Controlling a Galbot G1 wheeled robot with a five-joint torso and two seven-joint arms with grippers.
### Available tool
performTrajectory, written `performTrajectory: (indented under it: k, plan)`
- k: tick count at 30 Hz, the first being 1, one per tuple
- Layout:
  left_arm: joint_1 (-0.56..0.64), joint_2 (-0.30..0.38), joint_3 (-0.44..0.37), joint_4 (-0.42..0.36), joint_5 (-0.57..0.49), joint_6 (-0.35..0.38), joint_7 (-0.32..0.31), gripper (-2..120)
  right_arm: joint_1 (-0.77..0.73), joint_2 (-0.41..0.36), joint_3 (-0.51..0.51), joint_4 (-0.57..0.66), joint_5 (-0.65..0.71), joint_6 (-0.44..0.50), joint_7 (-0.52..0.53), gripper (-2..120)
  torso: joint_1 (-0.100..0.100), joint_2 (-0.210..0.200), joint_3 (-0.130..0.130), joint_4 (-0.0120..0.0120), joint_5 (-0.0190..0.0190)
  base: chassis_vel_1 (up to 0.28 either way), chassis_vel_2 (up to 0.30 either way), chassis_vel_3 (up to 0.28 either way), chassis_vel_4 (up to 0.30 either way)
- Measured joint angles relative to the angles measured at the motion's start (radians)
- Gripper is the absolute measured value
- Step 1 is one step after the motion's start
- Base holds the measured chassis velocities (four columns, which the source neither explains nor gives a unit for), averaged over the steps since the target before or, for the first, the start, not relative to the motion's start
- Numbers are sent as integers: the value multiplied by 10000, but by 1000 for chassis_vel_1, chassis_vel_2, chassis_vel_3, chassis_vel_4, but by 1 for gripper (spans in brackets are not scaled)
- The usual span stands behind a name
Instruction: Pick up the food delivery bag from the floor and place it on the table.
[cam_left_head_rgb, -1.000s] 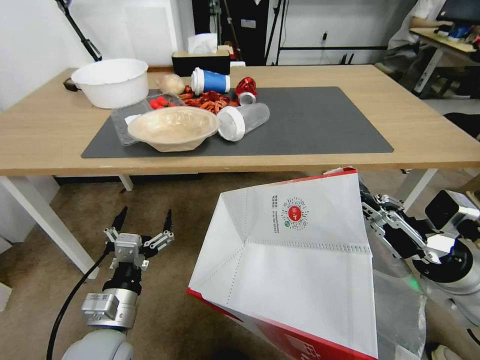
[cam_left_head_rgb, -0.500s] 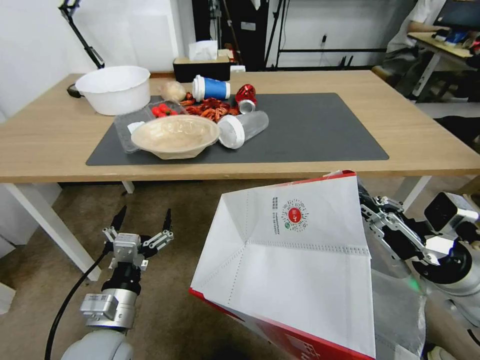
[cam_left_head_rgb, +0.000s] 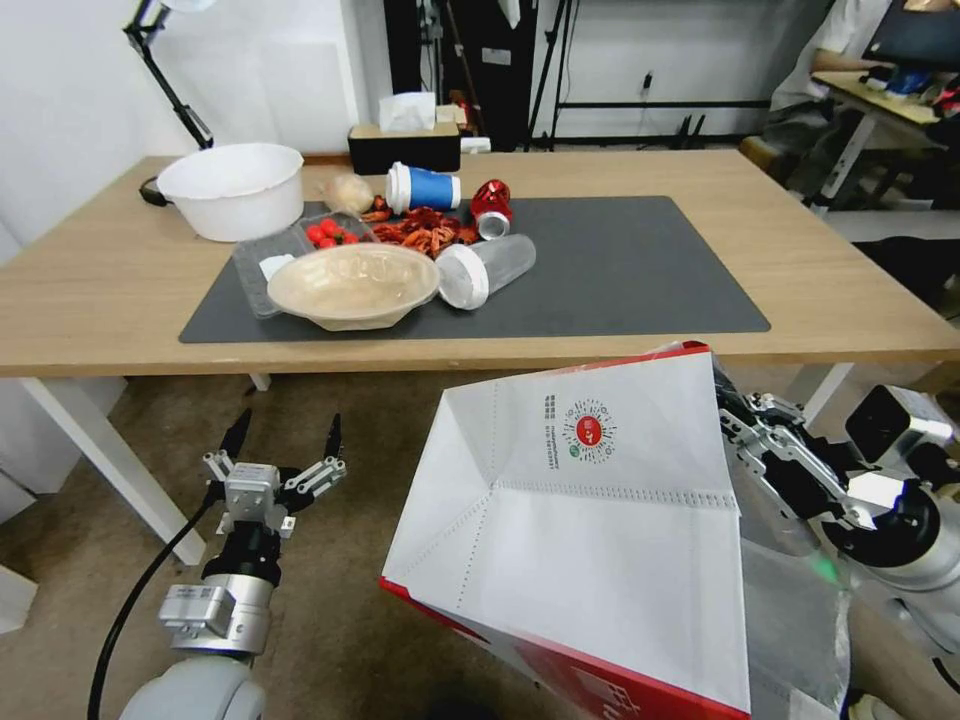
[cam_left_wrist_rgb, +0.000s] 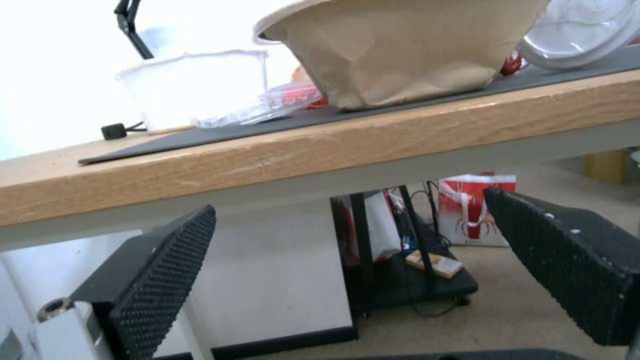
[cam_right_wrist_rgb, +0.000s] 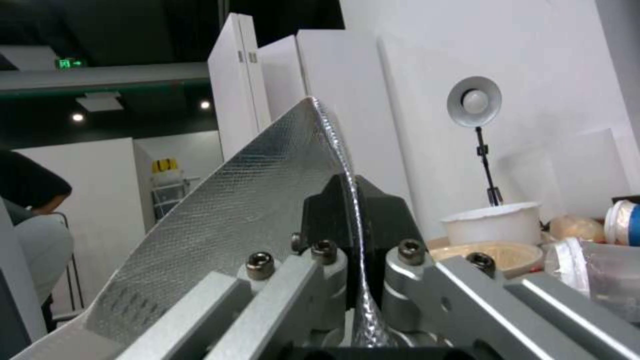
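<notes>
1. The right gripper (cam_right_wrist_rgb: 353, 210) has its fingers (cam_right_wrist_rgb: 383, 210) clenched on the foil-lined rim of the bag (cam_left_head_rgb: 590, 540), which hangs off the floor (cam_left_head_rgb: 340, 620), in front of the bench (cam_left_head_rgb: 860, 290) and below its top
2. The left gripper (cam_left_head_rgb: 285, 440) waits low over the carpet, left of the bag, fingers (cam_left_wrist_rgb: 160, 265) spread and empty
3. The bag looks light but floppy: thin paper and foil that can crease, tear or slip at a one-wall pinch; the handles or a folded rim would likely give a surer hold
4. On the bench, a paper bowl (cam_left_head_rgb: 352, 285), a white tub (cam_left_head_rgb: 232, 188), a blue cup (cam_left_head_rgb: 425, 187), a red can (cam_left_head_rgb: 491, 203), a clear cup (cam_left_head_rgb: 484, 270) lying on its side and a tray (cam_left_head_rgb: 262, 262) crowd the left of the mat (cam_left_head_rgb: 640, 270)
5. The mat's right half looks the best landing spot; the bench edge stands between it and the bag
</notes>
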Motion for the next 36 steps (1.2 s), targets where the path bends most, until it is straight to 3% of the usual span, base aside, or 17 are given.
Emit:
performTrajectory:
  k: [36]
  plan:
    - [-41,-30,87,124,54,27,57,100,-79,288,-131,81,-363,-15,-151,0,634,1562,928,0,0,0,0,0,0]
